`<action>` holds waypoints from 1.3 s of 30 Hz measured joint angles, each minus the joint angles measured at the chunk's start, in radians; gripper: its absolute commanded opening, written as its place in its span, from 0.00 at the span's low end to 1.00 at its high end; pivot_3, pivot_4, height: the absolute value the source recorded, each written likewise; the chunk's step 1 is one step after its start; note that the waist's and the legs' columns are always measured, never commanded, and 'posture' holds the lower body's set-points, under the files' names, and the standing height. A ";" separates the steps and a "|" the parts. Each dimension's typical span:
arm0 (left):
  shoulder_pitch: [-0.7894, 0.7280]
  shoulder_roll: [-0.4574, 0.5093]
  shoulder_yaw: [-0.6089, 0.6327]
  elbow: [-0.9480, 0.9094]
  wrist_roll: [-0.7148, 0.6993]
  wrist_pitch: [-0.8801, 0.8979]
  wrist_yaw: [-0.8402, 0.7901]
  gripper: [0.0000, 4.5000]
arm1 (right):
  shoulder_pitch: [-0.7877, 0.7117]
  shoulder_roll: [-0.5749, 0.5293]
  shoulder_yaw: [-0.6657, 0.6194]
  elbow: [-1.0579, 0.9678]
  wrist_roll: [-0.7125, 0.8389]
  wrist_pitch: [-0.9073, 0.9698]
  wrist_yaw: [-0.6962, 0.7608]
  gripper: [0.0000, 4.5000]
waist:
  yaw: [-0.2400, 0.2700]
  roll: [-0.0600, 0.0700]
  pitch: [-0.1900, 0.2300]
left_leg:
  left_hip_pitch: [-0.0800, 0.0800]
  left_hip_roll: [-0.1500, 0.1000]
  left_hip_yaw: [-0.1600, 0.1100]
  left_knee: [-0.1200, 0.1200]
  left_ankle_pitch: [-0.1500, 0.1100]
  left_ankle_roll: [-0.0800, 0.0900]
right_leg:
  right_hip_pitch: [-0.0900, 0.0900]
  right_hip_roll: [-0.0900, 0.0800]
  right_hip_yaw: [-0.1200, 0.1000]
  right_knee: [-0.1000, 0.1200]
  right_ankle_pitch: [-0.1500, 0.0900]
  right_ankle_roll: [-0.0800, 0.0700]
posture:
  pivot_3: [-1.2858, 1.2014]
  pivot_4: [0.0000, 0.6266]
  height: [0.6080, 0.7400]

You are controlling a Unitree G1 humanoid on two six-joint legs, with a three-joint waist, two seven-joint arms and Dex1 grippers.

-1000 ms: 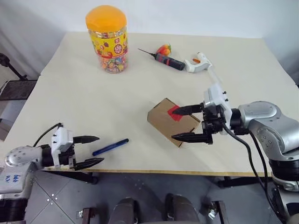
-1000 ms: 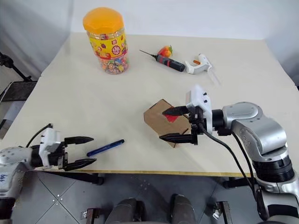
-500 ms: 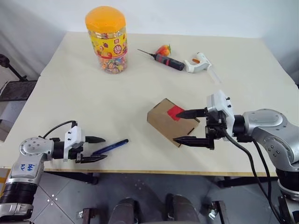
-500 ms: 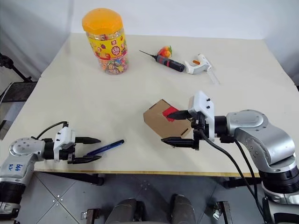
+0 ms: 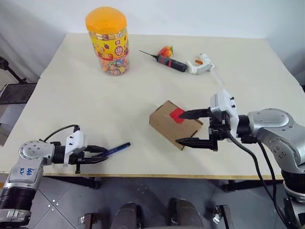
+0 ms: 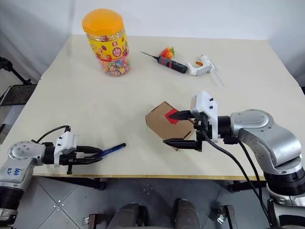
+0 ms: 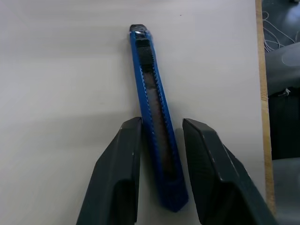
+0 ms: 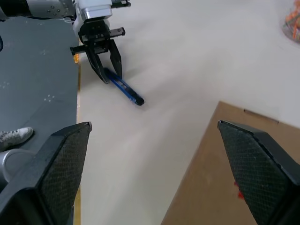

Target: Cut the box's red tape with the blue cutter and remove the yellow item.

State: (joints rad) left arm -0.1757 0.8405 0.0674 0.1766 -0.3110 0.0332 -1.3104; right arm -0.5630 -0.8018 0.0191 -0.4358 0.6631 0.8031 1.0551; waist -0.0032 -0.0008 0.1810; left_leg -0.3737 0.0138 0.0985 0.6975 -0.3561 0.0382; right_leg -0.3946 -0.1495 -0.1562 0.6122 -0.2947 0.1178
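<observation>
The blue cutter [image 5: 116,149] lies near the table's front left edge. My left gripper [image 5: 101,155] straddles its near end. In the left wrist view the cutter [image 7: 145,70] runs between the two fingers [image 7: 117,173]; one touches it and a thin gap shows at the other. The brown box [image 5: 167,125] sits right of centre, with the red tape [image 5: 177,114] on its top. My right gripper [image 5: 181,128] stands wide open at the box's right end, its upper fingertip over the tape. The yellow item is hidden.
At the back of the table stand an orange-lidded candy jar [image 5: 107,40], a black-and-red needle tool [image 5: 167,59] and a white glue gun [image 5: 201,63]. The table's front edge [image 5: 143,174] runs just below both grippers.
The left gripper's fingers have narrowed from wide open to close around the cutter's near end. The right gripper and the box have stayed put.
</observation>
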 measured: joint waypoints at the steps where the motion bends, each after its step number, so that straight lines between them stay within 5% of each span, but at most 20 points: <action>1: 0.004 0.000 0.000 -0.005 0.000 0.000 0.001 0.13 | -0.012 0.000 0.017 0.000 -0.006 -0.001 0.002 1.00 | 0.000 0.000 0.000 | 0.000 0.000 0.000 0.000 0.000 0.000 | 0.000 0.000 0.000 0.000 0.000 0.000 | 0.52 0.24 1.00; 2: 0.007 0.001 0.000 -0.012 -0.001 -0.001 -0.002 0.07 | -0.023 0.000 0.032 0.001 -0.013 -0.002 0.003 1.00 | 0.000 0.000 0.000 | 0.000 0.000 0.000 0.000 0.000 0.000 | 0.000 0.000 0.000 0.000 0.000 0.000 | 0.52 0.24 1.00; 10: 0.011 0.004 -0.008 -0.022 -0.001 -0.004 0.012 0.07 | -0.148 0.050 0.228 0.021 -0.130 -0.043 0.022 1.00 | -0.001 0.002 -0.001 | 0.001 0.000 0.001 0.000 0.000 0.000 | 0.000 0.000 0.000 0.000 0.000 0.000 | 0.52 0.24 1.00; 13: 0.010 0.004 -0.007 -0.028 -0.003 0.020 0.016 0.07 | -0.229 0.148 0.333 0.076 -0.205 -0.063 0.006 0.86 | -0.004 0.004 -0.001 | 0.002 0.000 0.002 0.000 0.000 0.000 | 0.000 0.000 0.000 0.002 0.000 0.000 | 0.52 0.24 1.00; 18: -0.005 -0.003 -0.014 -0.042 -0.004 0.062 0.031 0.07 | -0.276 0.261 0.409 0.141 -0.260 -0.110 0.008 0.50 | 0.003 0.004 -0.001 | 0.002 -0.001 0.000 0.001 -0.001 0.001 | 0.000 -0.001 0.000 0.006 0.000 0.000 | 0.52 0.24 1.00; 34: 0.005 -0.008 -0.017 -0.066 -0.004 0.075 0.031 0.98 | -0.247 0.240 0.395 0.129 -0.259 -0.099 0.044 0.49 | 0.004 0.005 -0.001 | 0.004 -0.001 0.000 0.002 0.000 0.001 | 0.001 -0.002 0.001 0.006 0.000 0.000 | 0.52 0.24 1.00; 39: -0.017 -0.025 -0.011 -0.019 -0.004 0.050 0.059 1.00 | -0.232 0.235 0.383 0.107 -0.252 -0.081 0.040 0.49 | 0.002 0.005 -0.001 | 0.003 -0.001 0.000 0.002 0.000 0.001 | 0.001 -0.002 0.001 0.006 0.000 0.000 | 0.52 0.24 1.00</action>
State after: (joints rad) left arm -0.1931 0.8158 0.0566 0.1580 -0.3149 0.0829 -1.2510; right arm -0.7955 -0.5670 0.4017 -0.3293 0.4110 0.7224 1.0952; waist -0.0012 0.0041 0.1800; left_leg -0.3702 0.0128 0.0981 0.6993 -0.3558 0.0388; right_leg -0.3934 -0.1515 -0.1553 0.6185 -0.2949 0.1174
